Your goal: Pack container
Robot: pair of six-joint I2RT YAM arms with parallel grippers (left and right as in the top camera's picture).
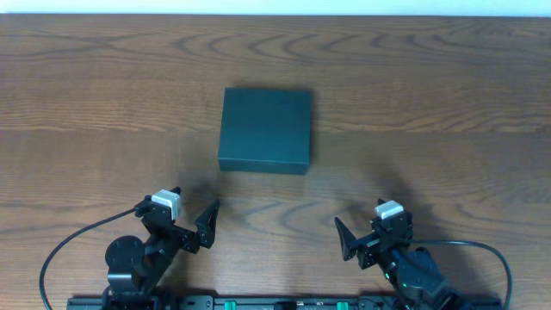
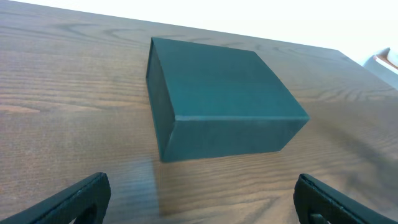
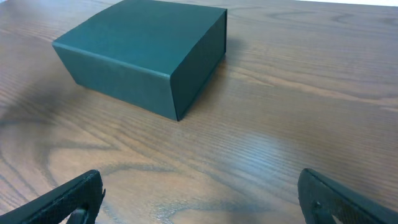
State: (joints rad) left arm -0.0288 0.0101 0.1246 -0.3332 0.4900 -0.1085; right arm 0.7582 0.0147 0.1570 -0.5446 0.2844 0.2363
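The container (image 1: 264, 131) is a matte dark green-black rectangular box, lid shut, in the middle of the wooden table. It also shows in the left wrist view (image 2: 217, 96) and in the right wrist view (image 3: 143, 53). My left gripper (image 1: 191, 217) is open and empty near the front edge, in front of and left of the box; its fingers (image 2: 199, 199) frame bare wood. My right gripper (image 1: 366, 231) is open and empty, in front of and right of the box, its fingers (image 3: 199, 196) wide apart over bare wood.
The wooden table (image 1: 448, 103) stretches to all sides of the box. Black cables (image 1: 69, 245) loop out from both arm bases at the front edge. A white object (image 2: 385, 60) shows at the far right edge of the left wrist view.
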